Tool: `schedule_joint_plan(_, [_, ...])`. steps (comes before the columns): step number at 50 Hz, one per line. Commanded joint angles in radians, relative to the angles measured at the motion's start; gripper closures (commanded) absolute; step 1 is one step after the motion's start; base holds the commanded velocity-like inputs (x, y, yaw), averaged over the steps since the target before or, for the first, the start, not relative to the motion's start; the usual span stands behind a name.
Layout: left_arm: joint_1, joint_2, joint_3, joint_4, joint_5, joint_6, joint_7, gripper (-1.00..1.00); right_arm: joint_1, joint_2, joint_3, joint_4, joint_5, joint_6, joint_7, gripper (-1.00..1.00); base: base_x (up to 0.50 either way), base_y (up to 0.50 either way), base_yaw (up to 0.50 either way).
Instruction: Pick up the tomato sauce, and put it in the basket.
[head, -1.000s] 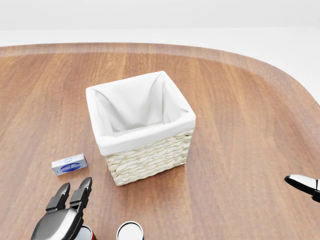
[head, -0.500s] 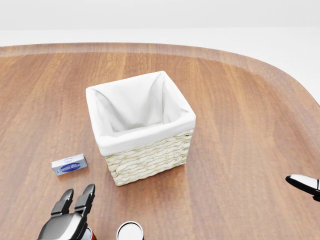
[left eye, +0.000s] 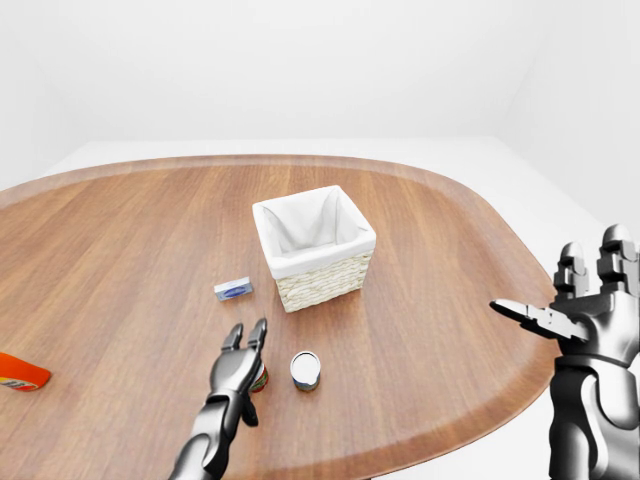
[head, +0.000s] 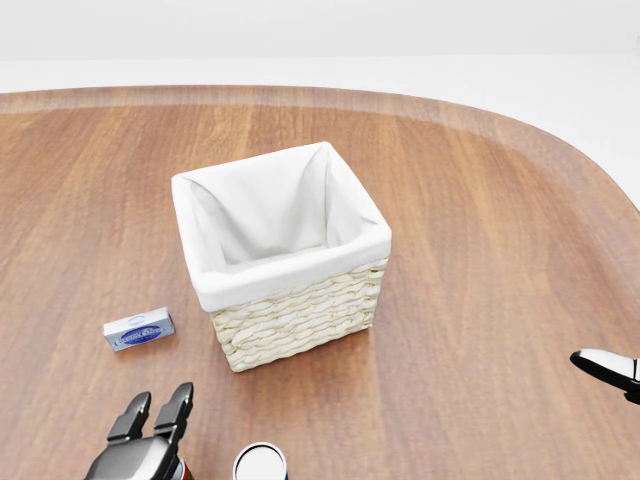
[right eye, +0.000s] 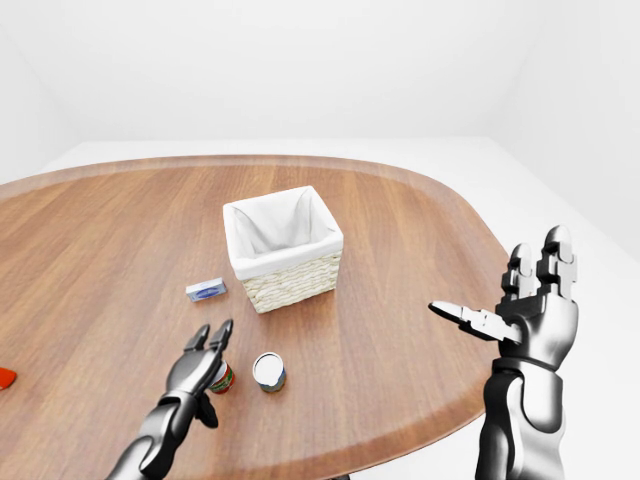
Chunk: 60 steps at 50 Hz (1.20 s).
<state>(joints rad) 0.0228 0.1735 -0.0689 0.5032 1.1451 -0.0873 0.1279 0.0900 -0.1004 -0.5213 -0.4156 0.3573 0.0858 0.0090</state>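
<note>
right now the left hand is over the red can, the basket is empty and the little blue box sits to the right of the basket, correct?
Not quite: the little blue box sits to the left of the basket, as the left-eye view shows. The rest holds: the left hand is over the red can, and the basket is empty.

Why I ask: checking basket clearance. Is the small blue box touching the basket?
Apart. The head view shows bare wood between the small blue box and the basket.

The small red tomato sauce (right eye: 221, 379) can is standing on the tabletop (right eye: 400, 300), near the white-lined basket (head: 300, 310)
</note>
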Motion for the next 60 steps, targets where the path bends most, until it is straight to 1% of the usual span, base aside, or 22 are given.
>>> schedule_joint_plan(1, [-0.015,0.003,-0.013,0.057,0.003,0.0,0.013,-1.0,0.0,0.001,0.002,0.002,-0.001,-0.002,-0.001,-1.0,0.0,0.0,0.0])
schedule_joint_plan(8, [-0.031,0.004,-0.016,0.088,0.008,0.0,0.029,-1.0,-0.002,0.0,0.004,0.001,-0.002,0.001,-0.003,-1.0,0.0,0.0,0.0])
schedule_joint_plan(11, [-0.028,0.001,-0.013,0.079,-0.005,0.0,0.015,-1.0,-0.001,-0.001,0.001,-0.002,0.001,0.001,-0.003,-1.0,0.0,0.0,0.0])
schedule_joint_plan(12, [-0.026,0.001,-0.014,0.073,-0.008,0.0,0.01,-0.55,-0.001,-0.001,0.001,-0.002,0.001,0.001,-0.003,-1.0,0.0,0.0,0.0])
schedule_joint_plan(13, [-0.024,0.001,-0.014,0.066,-0.012,0.0,0.006,0.29,-0.002,-0.001,0.002,-0.002,0.0,0.001,-0.003,-1.0,0.0,0.0,0.0])
schedule_joint_plan(14, [-0.014,0.001,-0.016,0.052,-0.016,0.0,-0.01,1.0,-0.004,-0.002,0.003,0.001,-0.001,0.001,-0.002,-1.0,0.0,0.0,0.0])
schedule_joint_plan(25, [-0.013,0.0,-0.016,0.045,-0.003,0.0,0.005,1.0,-0.004,-0.004,0.0,-0.013,0.002,0.001,-0.005,-1.0,0.0,0.0,0.0])
schedule_joint_plan(40, [-0.032,-0.004,-0.001,0.04,-0.025,0.0,0.033,1.0,0.0,0.0,-0.001,-0.002,0.002,0.001,0.001,-1.0,0.0,0.0,0.0])
schedule_joint_plan(43, [-0.04,-0.01,0.02,-0.004,-0.055,0.019,0.03,1.0,0.0,-0.001,-0.002,-0.005,0.004,0.001,0.001,-1.0,0.0,0.0,0.0])
schedule_joint_plan(44, [-0.029,-0.009,0.026,-0.044,-0.063,0.029,0.011,1.0,-0.001,0.0,-0.001,-0.001,0.004,0.001,0.002,-1.0,0.0,0.0,0.0])
schedule_joint_plan(45, [-0.028,-0.008,0.026,-0.047,-0.063,0.03,0.009,1.0,-0.001,0.0,-0.001,0.0,0.004,0.001,0.002,-1.0,0.0,0.0,0.0])
schedule_joint_plan(47, [-0.018,-0.014,0.044,-0.118,-0.084,0.051,-0.005,1.0,-0.002,0.0,0.002,0.005,0.003,0.001,0.002,-1.0,0.0,0.0,0.0])
schedule_joint_plan(48, [-0.018,-0.017,0.051,-0.14,-0.088,0.064,0.001,1.0,-0.001,-0.001,0.001,0.002,0.005,0.001,0.002,-1.0,0.0,0.0,0.0])
schedule_joint_plan(50, [-0.011,-0.018,0.059,-0.188,-0.098,0.076,-0.014,1.0,0.002,-0.001,-0.004,-0.003,0.009,0.001,0.002,-1.0,0.0,0.0,0.0])
schedule_joint_plan(52, [-0.007,-0.021,0.072,-0.237,-0.108,0.098,-0.028,1.0,0.0,-0.001,-0.003,-0.001,0.008,0.001,0.002,-1.0,0.0,0.0,0.0])
schedule_joint_plan(53, [-0.003,-0.021,0.076,-0.26,-0.112,0.1,-0.034,1.0,-0.001,-0.001,-0.001,0.0,0.006,0.001,0.001,-1.0,0.0,0.0,0.0])
schedule_joint_plan(54, [-0.006,-0.03,0.094,-0.299,-0.128,0.13,-0.046,1.0,0.0,-0.001,-0.001,0.001,0.007,0.001,0.002,-1.0,0.0,0.0,0.0])
schedule_joint_plan(55, [-0.009,-0.027,0.098,-0.318,-0.124,0.136,-0.038,1.0,-0.001,-0.001,-0.001,0.004,0.007,0.0,0.003,-1.0,0.0,0.0,0.0])
schedule_joint_plan(56, [-0.014,-0.031,0.108,-0.336,-0.133,0.149,-0.032,1.0,-0.001,-0.001,-0.001,0.006,0.007,0.0,0.002,-1.0,0.0,0.0,0.0])
schedule_joint_plan(57, [-0.021,-0.032,0.119,-0.358,-0.136,0.169,-0.026,1.0,-0.001,-0.001,-0.001,0.005,0.007,0.0,0.002,-1.0,0.0,0.0,0.0])
schedule_joint_plan(58, [-0.031,-0.035,0.132,-0.379,-0.152,0.175,-0.011,1.0,0.0,-0.001,-0.001,0.003,0.007,0.0,0.002,-1.0,0.0,0.0,0.0])
schedule_joint_plan(60, [-0.042,-0.034,0.137,-0.39,-0.164,0.175,-0.003,1.0,-0.001,-0.001,0.0,0.007,0.006,-0.003,0.002,-1.0,0.0,0.0,0.0])
